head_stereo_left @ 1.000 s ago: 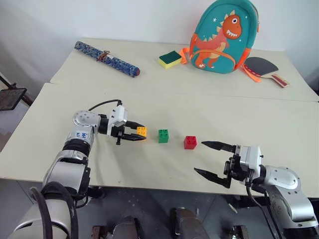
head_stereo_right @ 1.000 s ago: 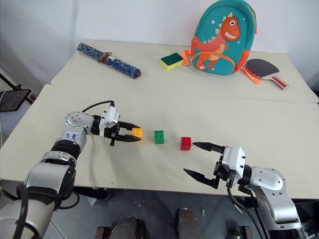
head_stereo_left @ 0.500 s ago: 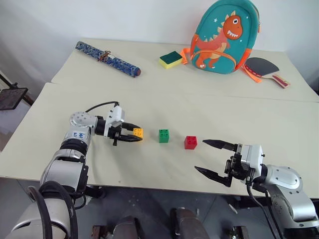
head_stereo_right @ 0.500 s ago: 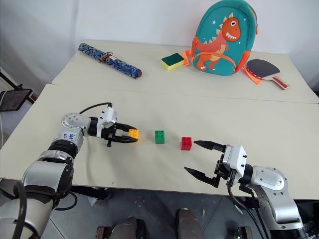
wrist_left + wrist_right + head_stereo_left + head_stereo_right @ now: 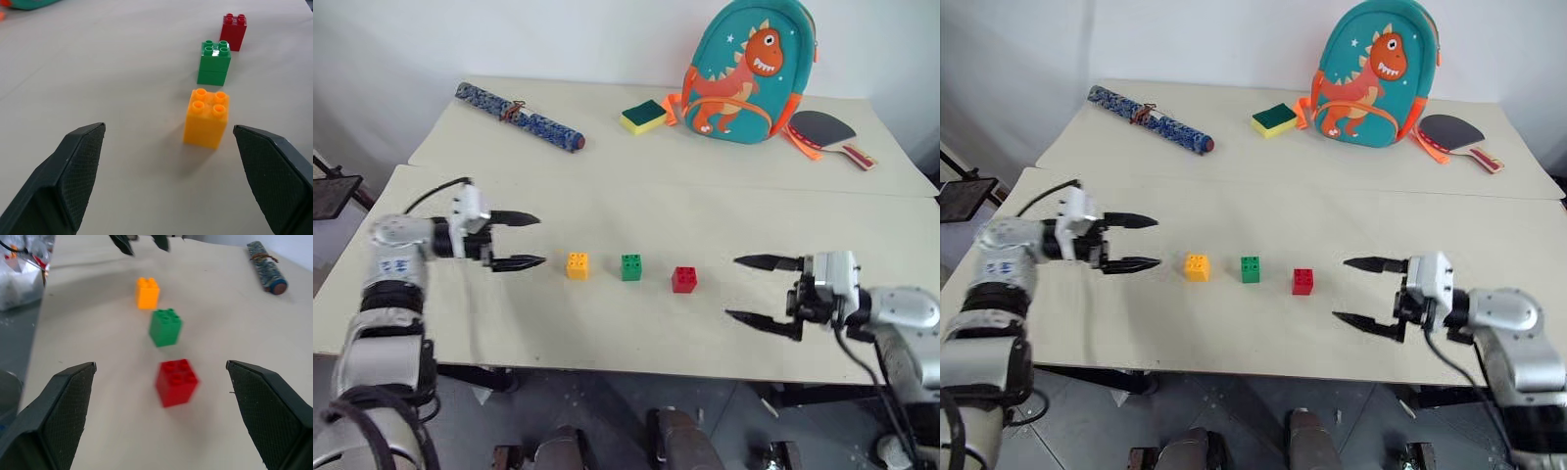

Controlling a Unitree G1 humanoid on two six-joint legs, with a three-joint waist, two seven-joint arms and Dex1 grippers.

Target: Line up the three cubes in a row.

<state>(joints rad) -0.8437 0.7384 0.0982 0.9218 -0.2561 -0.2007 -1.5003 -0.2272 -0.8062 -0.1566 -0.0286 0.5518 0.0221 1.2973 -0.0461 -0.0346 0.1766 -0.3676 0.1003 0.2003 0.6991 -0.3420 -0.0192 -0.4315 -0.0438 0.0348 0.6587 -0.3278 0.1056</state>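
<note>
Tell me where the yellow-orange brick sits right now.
In the left eye view, the yellow-orange brick stands on the near table, at the left end of the row, beside the green brick, apart from the open left tool.

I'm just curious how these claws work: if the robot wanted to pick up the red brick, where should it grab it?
Probably by two opposite flat side walls of the red brick, not the studded top. It stands upright and apart from the green brick, so its sides are free. The right claw, already open and level beside it, looks best placed to slide in from that side.
</note>
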